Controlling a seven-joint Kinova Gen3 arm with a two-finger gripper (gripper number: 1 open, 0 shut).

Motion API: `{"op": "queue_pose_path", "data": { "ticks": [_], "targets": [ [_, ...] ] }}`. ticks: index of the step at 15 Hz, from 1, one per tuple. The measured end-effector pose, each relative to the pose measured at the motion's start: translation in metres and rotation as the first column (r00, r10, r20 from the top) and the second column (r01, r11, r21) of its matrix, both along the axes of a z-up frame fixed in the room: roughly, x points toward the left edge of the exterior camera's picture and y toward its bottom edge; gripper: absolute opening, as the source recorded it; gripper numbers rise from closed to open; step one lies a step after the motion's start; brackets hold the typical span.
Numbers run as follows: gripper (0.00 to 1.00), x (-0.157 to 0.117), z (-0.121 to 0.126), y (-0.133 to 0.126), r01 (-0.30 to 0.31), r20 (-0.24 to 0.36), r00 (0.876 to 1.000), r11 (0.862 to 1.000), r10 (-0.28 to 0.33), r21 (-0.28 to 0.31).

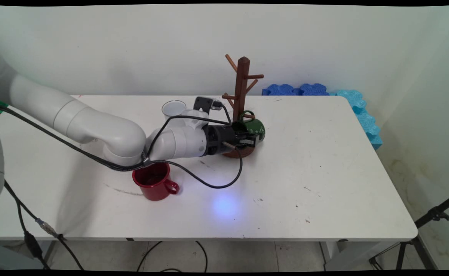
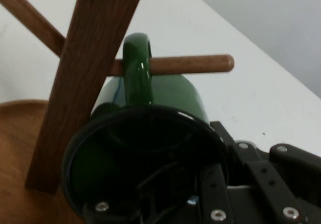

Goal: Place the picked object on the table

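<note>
While the gripper point(image 1: 250, 138) sits low at the mug tree point(image 1: 242, 100), its fingers clamp the green mug's point(image 1: 255, 128) rim — one finger inside the mouth. Mug handle is looped over a low peg point(image 2: 193, 64), beside the trunk. Red mug point(image 1: 154, 184) stands well front-left of the tree; white cup point(image 1: 173, 109) left of it.

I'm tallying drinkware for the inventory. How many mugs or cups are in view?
3. A green mug hangs by its handle on a peg of the wooden mug tree, at the gripper. A red mug stands near the table's front. A white cup stands behind the arm.
</note>
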State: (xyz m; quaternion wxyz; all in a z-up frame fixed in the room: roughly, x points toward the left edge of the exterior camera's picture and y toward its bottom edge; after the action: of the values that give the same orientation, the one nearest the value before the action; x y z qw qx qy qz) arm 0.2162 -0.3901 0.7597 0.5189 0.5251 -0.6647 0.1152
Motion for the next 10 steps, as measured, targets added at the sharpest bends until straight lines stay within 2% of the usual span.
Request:
{"op": "queue_pose_path", "data": {
  "ticks": [10],
  "targets": [
    [0.00, -0.008, 0.026, 0.018, 0.077, -0.056, 0.995, 0.997, -0.078, -0.017]
  ]
}}
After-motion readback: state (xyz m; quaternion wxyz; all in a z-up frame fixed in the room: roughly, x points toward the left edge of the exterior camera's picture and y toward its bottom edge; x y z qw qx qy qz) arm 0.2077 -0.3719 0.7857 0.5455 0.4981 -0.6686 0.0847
